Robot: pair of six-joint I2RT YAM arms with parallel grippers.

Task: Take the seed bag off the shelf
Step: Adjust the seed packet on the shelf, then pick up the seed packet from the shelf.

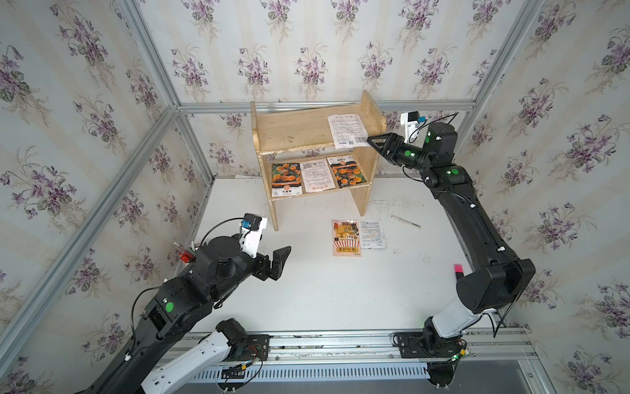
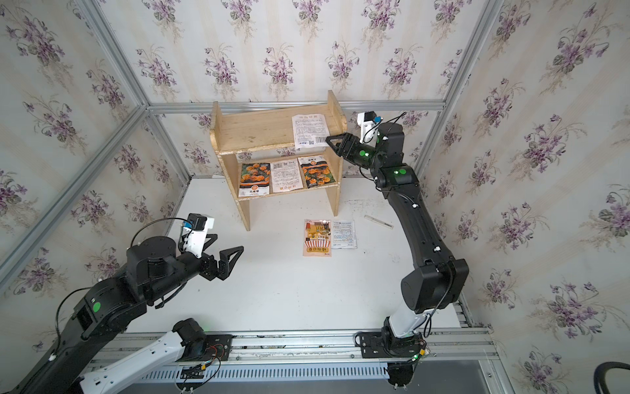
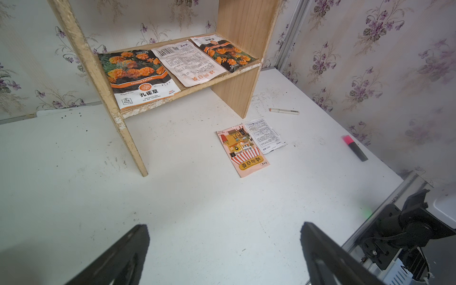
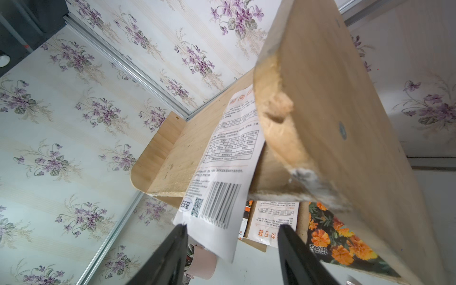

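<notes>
Right pincer straddles seed bag corner overhanging shelf.

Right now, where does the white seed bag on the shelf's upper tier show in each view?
In a top view: white seed bag on the upper tier, overhanging its front edge.
In a top view: bag, same spot.
Left wrist: not in it; only the lower tier shows.
Right wrist: bag central, barcode end overhanging.
Shared landmark: the shelf.

The seed bag lies on the shelf, top tier, right end. Three packets lie on its lower tier, two others before it.
</notes>
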